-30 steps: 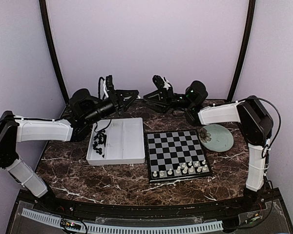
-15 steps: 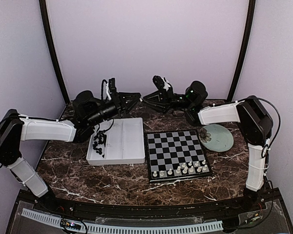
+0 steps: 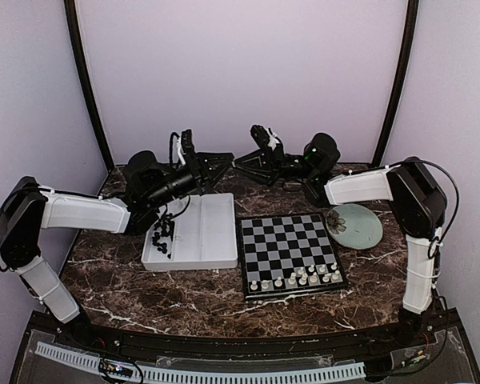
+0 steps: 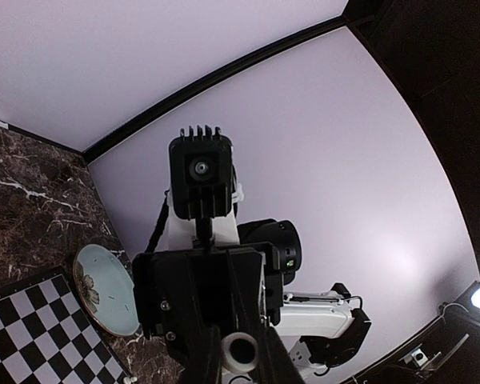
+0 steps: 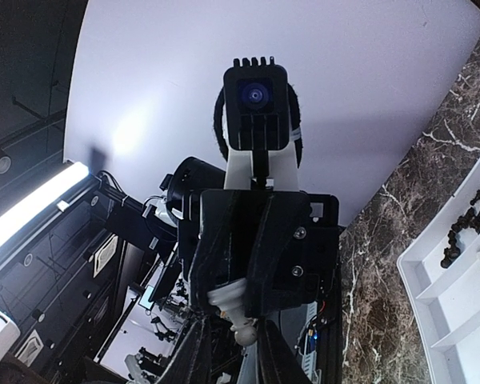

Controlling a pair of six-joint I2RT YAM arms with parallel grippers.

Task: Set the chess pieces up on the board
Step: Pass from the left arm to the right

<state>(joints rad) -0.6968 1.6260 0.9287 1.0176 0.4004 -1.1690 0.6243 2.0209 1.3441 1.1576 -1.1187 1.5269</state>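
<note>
- Currently mid-handover: my left gripper [image 4: 238, 370] and right gripper [image 5: 230, 356] meet nose to nose in the upper middle of the top view, above the back of the table.
- Between them is a white chess piece [image 5: 226, 300], off the board and in the air.
- Left jaws are clamped on its wide end, the base facing my left wrist camera.
- Right jaws stand either side of the narrow head. I can't tell if the pads bite yet.
- To do it well: hold the left clamp firm until the right has a square grip on the stem, pads flat, the piece's axis in line with the fingers.
- Only then let go on the left and back off straight, with no twist. A piece this small would likely pivot or drop.
- A drop here risks it landing behind the white tray [image 3: 212, 228], which holds the black pieces [image 3: 162, 236] at its left end.
- Destination, I'd judge, is a free square in the near rows of the board [image 3: 284, 236], left of the white pieces [image 3: 304, 277] standing there. The pale plate [image 3: 364, 230] lies right of the board.
- Pose: left forearm runs level from the left edge toward centre, right forearm level from the right edge, both wrists turned sideways and well above the tabletop.
</note>
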